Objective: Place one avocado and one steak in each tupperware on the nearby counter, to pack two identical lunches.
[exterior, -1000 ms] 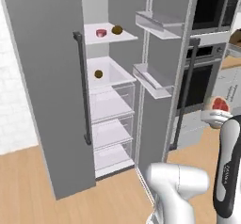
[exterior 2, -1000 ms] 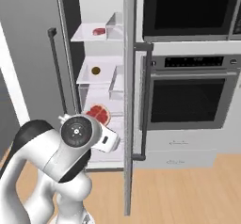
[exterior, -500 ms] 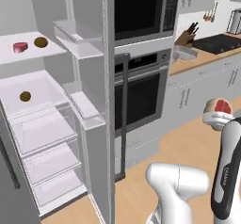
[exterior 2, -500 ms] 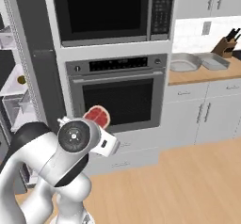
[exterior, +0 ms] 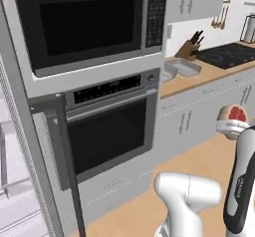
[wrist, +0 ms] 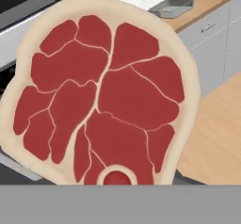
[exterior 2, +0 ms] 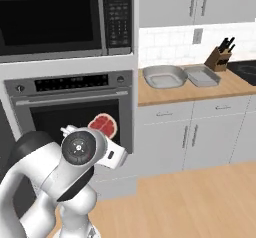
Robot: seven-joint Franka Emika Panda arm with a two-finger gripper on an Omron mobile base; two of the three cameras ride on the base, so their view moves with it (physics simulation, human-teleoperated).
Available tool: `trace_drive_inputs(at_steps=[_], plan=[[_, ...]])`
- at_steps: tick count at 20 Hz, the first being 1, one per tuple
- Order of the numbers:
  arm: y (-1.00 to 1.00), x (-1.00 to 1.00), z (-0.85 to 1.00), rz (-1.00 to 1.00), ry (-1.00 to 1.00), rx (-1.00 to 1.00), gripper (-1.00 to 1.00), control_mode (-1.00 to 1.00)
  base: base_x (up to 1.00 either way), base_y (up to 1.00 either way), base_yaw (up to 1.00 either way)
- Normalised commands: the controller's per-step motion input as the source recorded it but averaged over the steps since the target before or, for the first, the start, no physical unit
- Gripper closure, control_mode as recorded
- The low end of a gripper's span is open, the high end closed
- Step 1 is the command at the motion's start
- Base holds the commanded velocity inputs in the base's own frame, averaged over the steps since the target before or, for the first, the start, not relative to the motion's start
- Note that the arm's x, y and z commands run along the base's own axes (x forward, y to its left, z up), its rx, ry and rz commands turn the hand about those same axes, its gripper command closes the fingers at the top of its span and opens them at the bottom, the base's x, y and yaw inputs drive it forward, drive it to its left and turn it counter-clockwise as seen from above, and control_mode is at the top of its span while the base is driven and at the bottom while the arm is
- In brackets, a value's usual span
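Fingers hidden, clamped on steak [wrist: 101, 96]; right base view adds tupperware [exterior 2: 164, 76] on counter [exterior 2: 235, 85].

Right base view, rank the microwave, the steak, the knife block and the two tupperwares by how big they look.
1. Microwave
2. The two tupperwares, about alike
3. Steak
4. Knife block
The steak sits nearer the camera, so its rank over the knife block is unsure.

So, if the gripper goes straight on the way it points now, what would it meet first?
Apart from the steak it holds, probably the oven front beside the counter; depth is unclear, because the steak hides most of the line.
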Motion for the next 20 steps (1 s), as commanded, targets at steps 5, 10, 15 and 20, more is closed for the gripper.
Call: trace_drive_inputs(at_steps=[5,10,15,20], plan=[[0.0,0.0,0.0,0.0,0.0,0.0,1.0,1.0,1.0,-1.0,0.03],[0.0,0.0,0.0,0.0,0.0,0.0,1.0,1.0,1.0,-1.0,0.07],[0.0,0.0,0.0,0.0,0.0,0.0,1.0,1.0,1.0,-0.99,0.16],[0.0,0.0,0.0,0.0,0.0,0.0,1.0,1.0,1.0,-0.84,0.27]])
